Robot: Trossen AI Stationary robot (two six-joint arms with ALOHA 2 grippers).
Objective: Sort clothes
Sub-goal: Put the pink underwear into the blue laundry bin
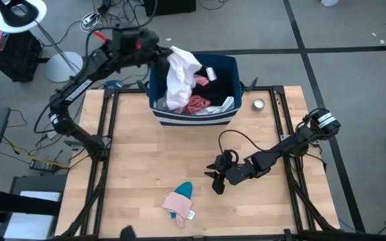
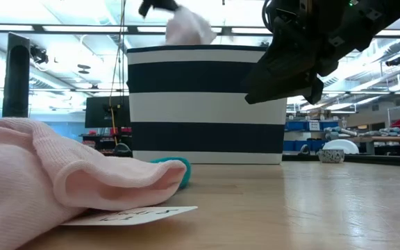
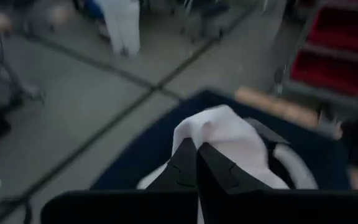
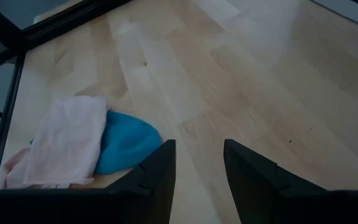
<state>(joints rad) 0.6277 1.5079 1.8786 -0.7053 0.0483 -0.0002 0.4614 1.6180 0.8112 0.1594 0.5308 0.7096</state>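
My left gripper (image 1: 161,53) is shut on a white garment (image 1: 181,75) over the far left part of the dark blue, white-striped bin (image 1: 232,67). The bin holds a salmon-red garment (image 1: 197,104), a black one (image 1: 217,87) and a light blue-grey one (image 1: 222,106). My right gripper (image 1: 217,179) is open and empty a little above the table. It is to the right of a pink garment (image 1: 175,203) that lies flat on the table, partly over a teal one (image 1: 185,189). Both show in the right wrist view, pink (image 4: 67,140) and teal (image 4: 126,143). My left gripper pinches the white garment's bunched upper end (image 3: 211,127) between its two shut fingers (image 3: 185,168). It comes at the garment from the table's left side, above the bin's rim. The garment hangs slack below the fingers, and its lower end (image 1: 177,102) reaches down among the clothes in the bin.
A small round metal tin (image 1: 259,104) stands on the table just right of the bin. Black frame rails (image 1: 106,134) run along the table's left and right sides. Bare wood (image 1: 159,154) lies between the bin and the pink garment.
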